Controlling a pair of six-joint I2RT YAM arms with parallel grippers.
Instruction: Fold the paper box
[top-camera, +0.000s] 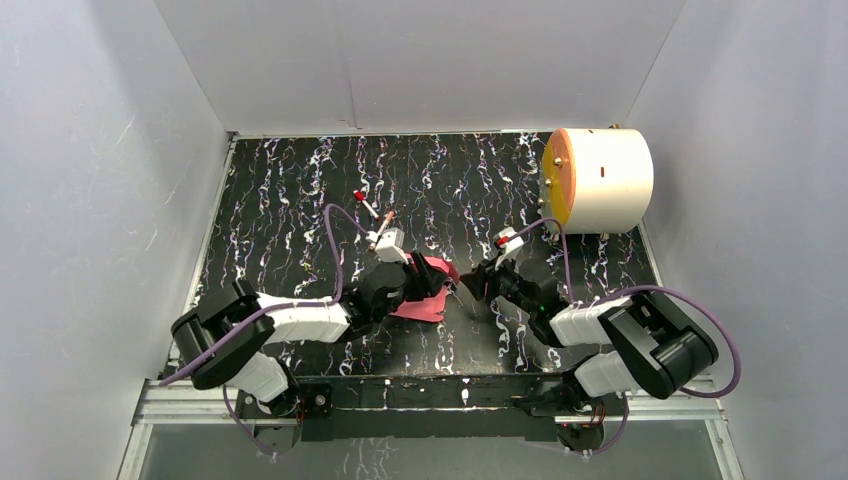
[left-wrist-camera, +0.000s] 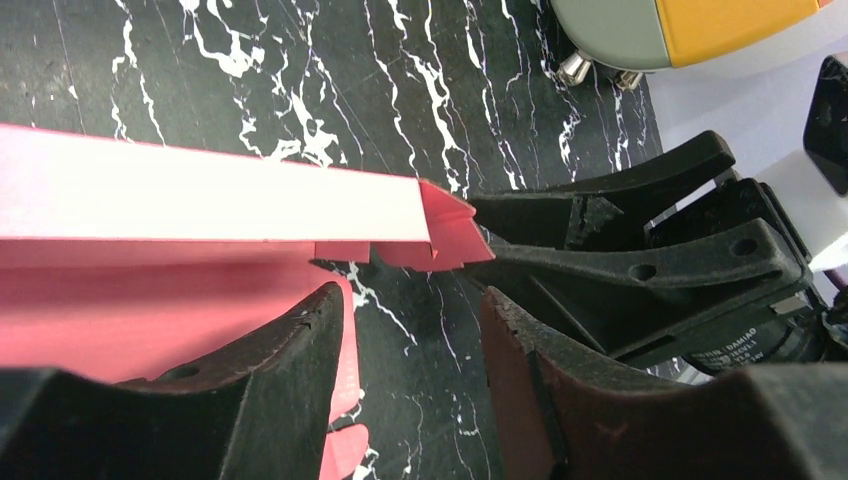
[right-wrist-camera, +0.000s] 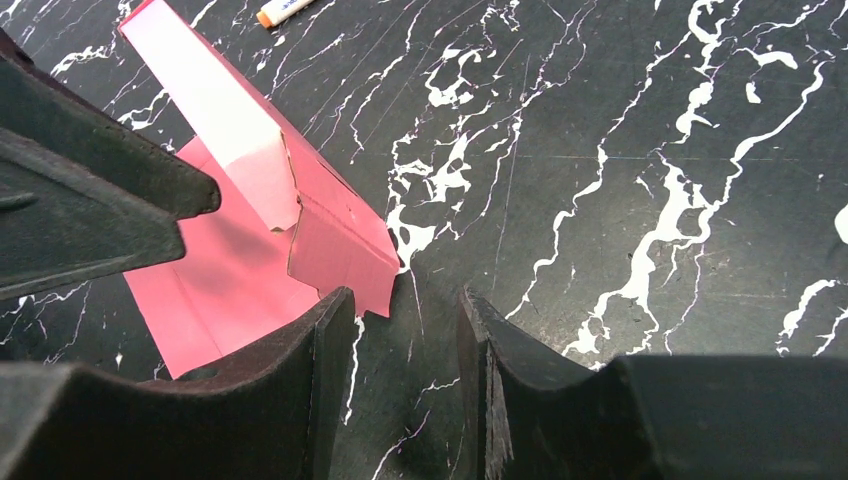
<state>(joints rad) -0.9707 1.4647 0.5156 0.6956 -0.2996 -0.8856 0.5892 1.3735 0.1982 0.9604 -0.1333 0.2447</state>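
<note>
Jaws half-open, empty: your left gripper and right gripper bracket the paper box, probably to steady its raised wall.

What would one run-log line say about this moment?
paper box: partly folded, one panel raised | left gripper: open, beside it, no grip | right gripper: open, at its end, no grip

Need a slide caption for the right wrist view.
Open right gripper beside the part-folded paper box on black marbled table.
</note>
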